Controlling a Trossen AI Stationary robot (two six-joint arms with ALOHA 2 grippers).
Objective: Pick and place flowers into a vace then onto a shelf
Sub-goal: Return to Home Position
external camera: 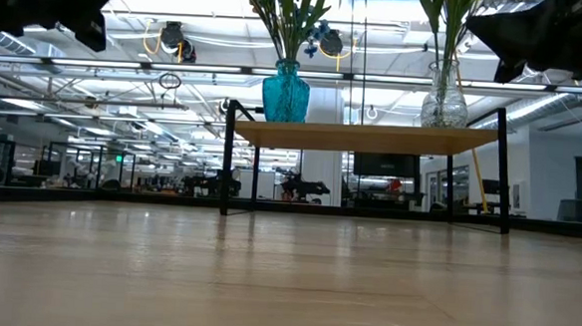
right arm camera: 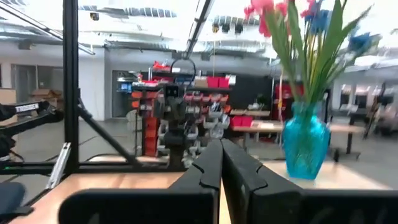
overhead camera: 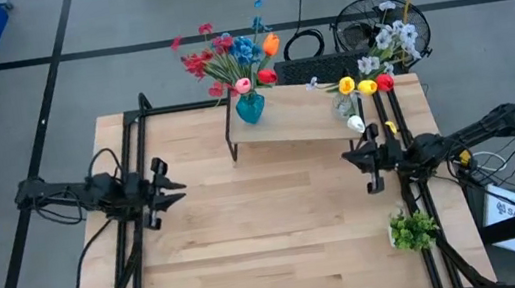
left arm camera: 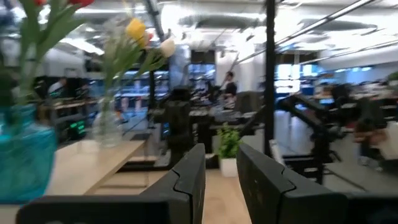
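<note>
The shelf (overhead camera: 286, 128) stands at the table's far edge on its black legs. On its left end rests a blue vase (overhead camera: 249, 108) holding red, blue, pink and orange flowers (overhead camera: 230, 55). On its right end stands a clear vase (overhead camera: 345, 103) with yellow, red and white flowers (overhead camera: 369, 76). My left gripper (overhead camera: 173, 188) hovers at the table's left, open, with nothing between its fingers (left arm camera: 189, 180). My right gripper (overhead camera: 350, 157) hovers at the table's right, just in front of the shelf's right end, shut on nothing (right arm camera: 221, 168).
A bushy green clump in a white pot (overhead camera: 413, 230) sits near the table's right front. Black frame rails (overhead camera: 127, 152) run along both table sides. A black fan (overhead camera: 367, 23) lies on the floor behind. Bare tabletop (overhead camera: 280, 232) lies between the arms.
</note>
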